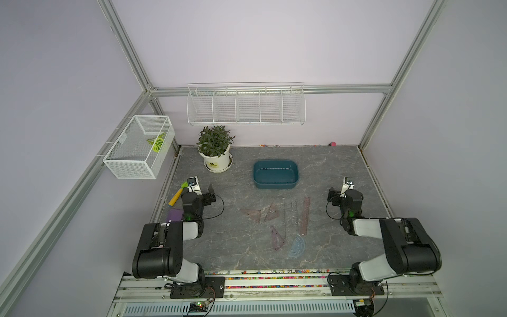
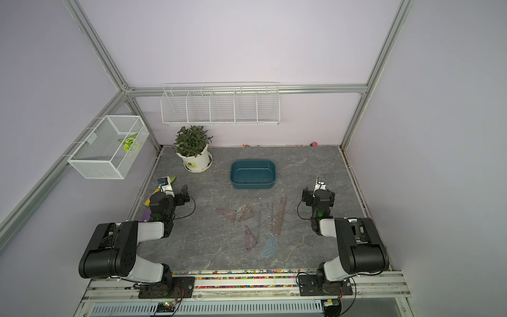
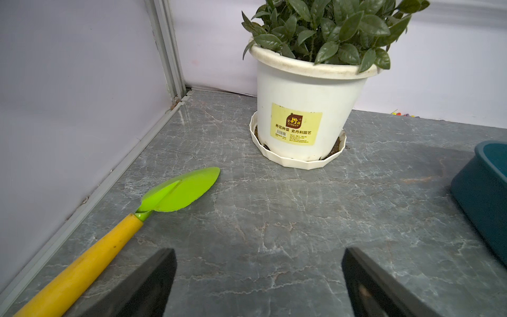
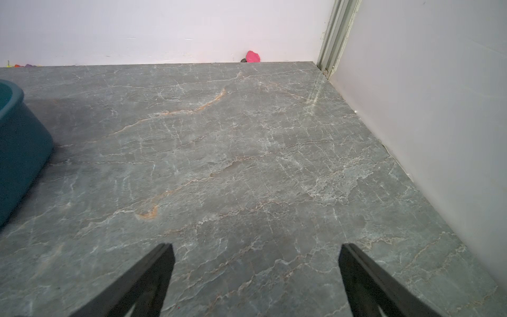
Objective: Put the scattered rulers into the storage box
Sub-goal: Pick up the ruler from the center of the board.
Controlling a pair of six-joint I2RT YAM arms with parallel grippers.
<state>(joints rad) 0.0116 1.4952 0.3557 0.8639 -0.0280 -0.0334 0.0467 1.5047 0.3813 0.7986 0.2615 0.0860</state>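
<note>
The rulers [image 1: 277, 238] are seen lying flat on the grey marbled table [image 1: 343, 164]. They are scattered about its middle between the two arms, on the near side of the storage box [image 1: 275, 186] with the nearest ones close to it. They are made out as thin, see-through plastic pieces of a purplish-grey tint, faint against the stone pattern.

Two triangles [image 2: 247, 213] are placed side by side, and a third is set nearer the front edge. Three straight strips are laid roughly parallel, pointing toward the box, and the widest strip [image 1: 304, 215] is placed farthest right. A bluish semicircular protractor [image 1: 297, 246] is found just beside the near triangle.

The storage box is shown in both top views as a shallow dark teal tub with rounded corners.

The left gripper [image 3: 258, 249] is held with its jaws spread wide and nothing gripped, near a green trowel [image 3: 179, 192] and a potted plant [image 3: 301, 109]. The right gripper [image 4: 256, 245] is likewise spread wide over bare table, with nothing gripped.
</note>
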